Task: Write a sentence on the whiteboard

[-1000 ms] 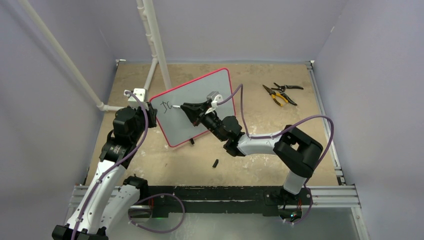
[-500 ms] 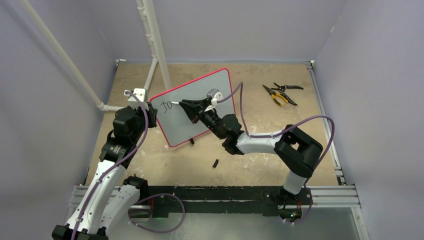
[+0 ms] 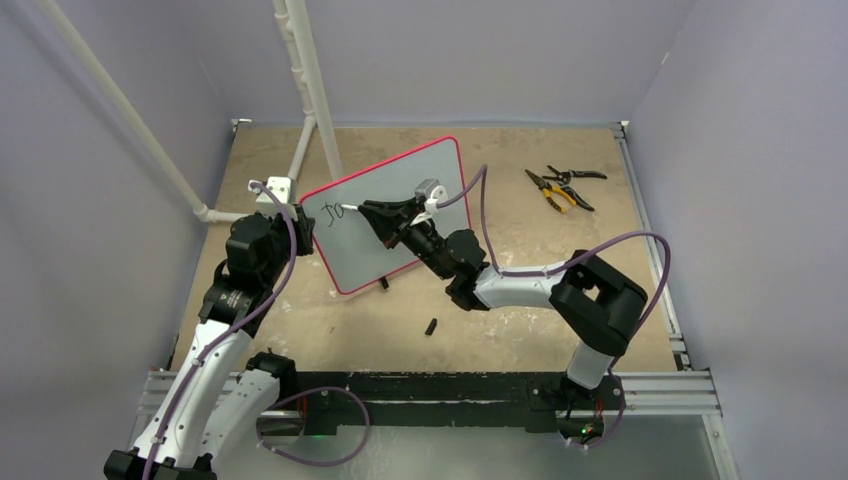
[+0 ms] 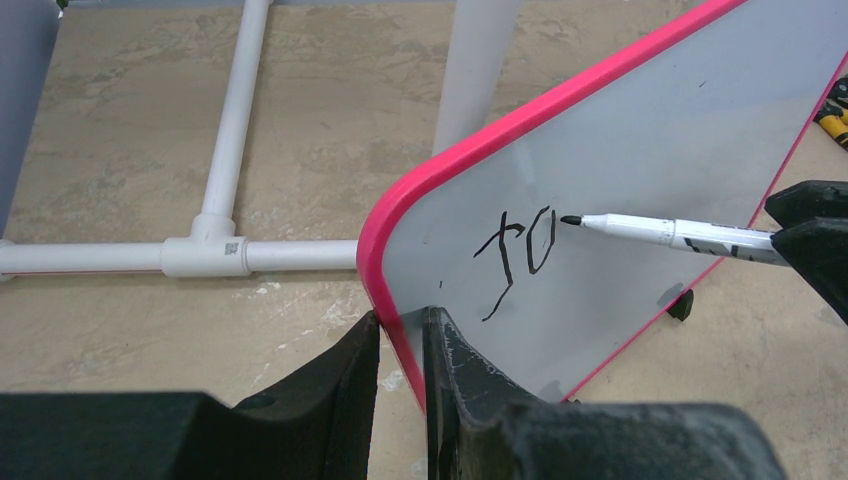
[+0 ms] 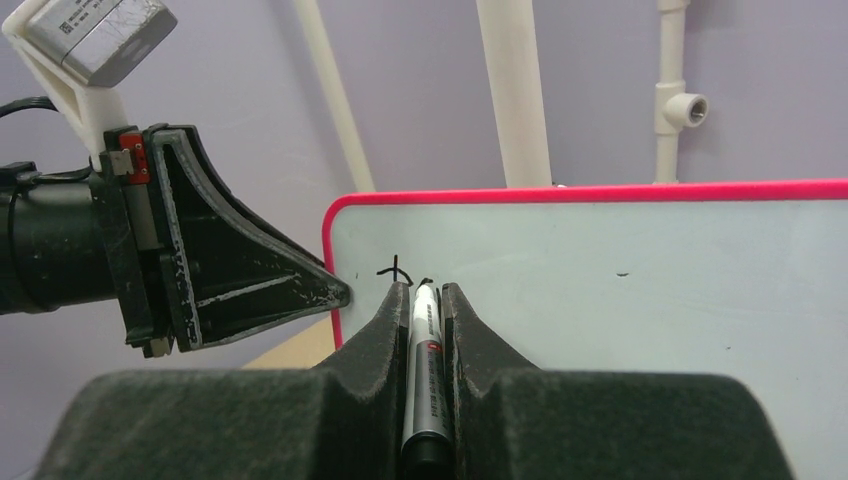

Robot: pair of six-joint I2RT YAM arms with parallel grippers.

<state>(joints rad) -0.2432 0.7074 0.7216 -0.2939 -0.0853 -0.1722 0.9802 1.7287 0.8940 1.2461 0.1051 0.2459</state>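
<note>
Mottled tan desk [image 3: 520, 330] carries the round-cornered, pink-rimmed whiteboard [image 3: 350, 255], standing tilted, its left edge pinched in the matte black left end effector [image 4: 400, 330]. Right end effector [image 5: 427, 295] clamps a slim white marker [image 5: 425, 340], tip at the sentence [image 4: 520, 250], thin black "Jo"

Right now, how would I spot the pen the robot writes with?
Find the big whiteboard with the pink rim, standing tilted mid-table. Near its left edge are black letters, and the marker points at them, pinched in the right gripper. It is the only thin white stick with a black tip.
</note>
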